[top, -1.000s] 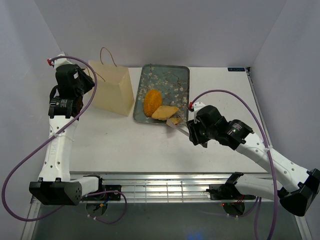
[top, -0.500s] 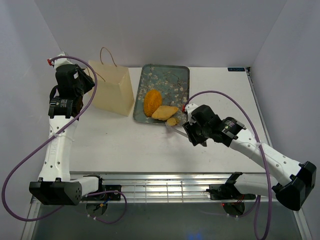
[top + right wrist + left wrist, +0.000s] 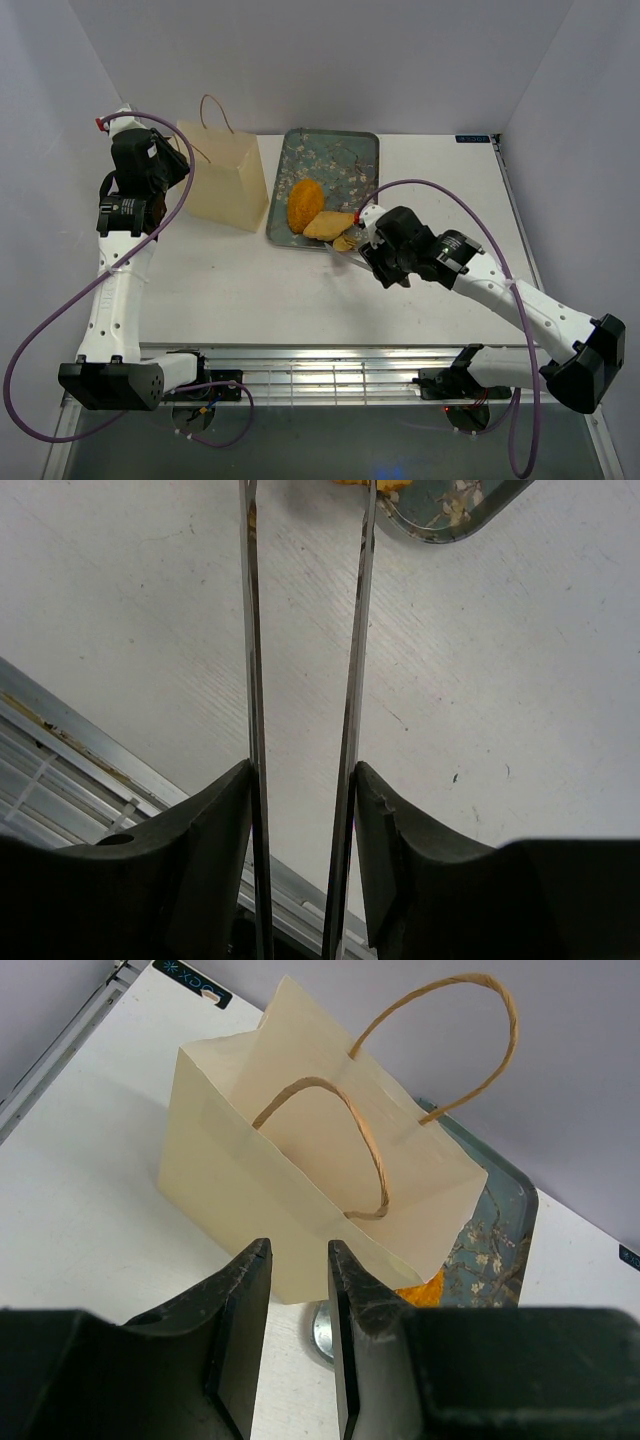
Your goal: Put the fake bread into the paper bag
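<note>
The cream paper bag stands open at the back left, also in the left wrist view. The orange loaf, the pale tan slice and the small tan bit lie at the near end of the floral tray. I cannot pick out the brown-crusted slice. My right gripper is shut on metal tongs, whose open tips reach the tray's near corner by the small bit. My left gripper is open and empty, just left of the bag.
The bag and the tray stand side by side, almost touching. A metal rail runs along the table's near edge. Walls close in on the left, back and right.
My right arm has moved slightly left, keeping the tongs' tips at the tray's near corner. The left arm, the bag and the bread have not moved.
</note>
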{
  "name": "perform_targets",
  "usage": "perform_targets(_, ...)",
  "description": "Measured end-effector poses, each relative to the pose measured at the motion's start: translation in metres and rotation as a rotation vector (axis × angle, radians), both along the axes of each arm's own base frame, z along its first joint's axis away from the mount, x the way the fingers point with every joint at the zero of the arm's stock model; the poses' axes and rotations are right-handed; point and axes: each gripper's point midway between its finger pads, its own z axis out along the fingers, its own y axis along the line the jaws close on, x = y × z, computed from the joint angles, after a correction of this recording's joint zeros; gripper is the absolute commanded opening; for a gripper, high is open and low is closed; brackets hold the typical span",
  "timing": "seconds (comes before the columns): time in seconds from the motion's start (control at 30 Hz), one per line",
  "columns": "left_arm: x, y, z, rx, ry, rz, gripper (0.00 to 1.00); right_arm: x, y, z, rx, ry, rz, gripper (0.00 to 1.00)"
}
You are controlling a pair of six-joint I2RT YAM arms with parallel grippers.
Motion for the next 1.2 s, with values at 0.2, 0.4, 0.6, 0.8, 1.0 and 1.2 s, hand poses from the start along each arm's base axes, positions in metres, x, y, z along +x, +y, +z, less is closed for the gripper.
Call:
perform_targets(0.2, 0.0, 0.0, -0.006, 0.001, 0.011, 0.0, 0.4, 0.006, 0.001, -0.013, -0.065, 0.002, 0.022, 0.45)
perform_targets(0.4, 0.001, 0.0, -0.005, 0.001, 0.009, 0.0, 0.4, 0.011, -0.002, -0.019, -0.109, -0.007, 0.011, 0.37)
perform_targets(0.6, 0.001, 0.0, -0.005, 0.001, 0.009, 0.0, 0.4, 0.016, -0.008, -0.017, -0.135, -0.037, -0.017, 0.24)
perform_targets(0.8, 0.001, 0.0, -0.005, 0.001, 0.009, 0.0, 0.4, 0.019, -0.014, -0.007, -0.131, -0.077, -0.044, 0.08)
perform_targets(1.0, 0.001, 0.0, -0.005, 0.001, 0.009, 0.0, 0.4, 0.018, -0.02, 0.011, -0.095, -0.122, -0.068, 0.08)
perform_targets(1.2, 0.001, 0.0, -0.005, 0.001, 0.009, 0.0, 0.4, 0.02, -0.02, 0.039, -0.038, -0.166, -0.099, 0.08)
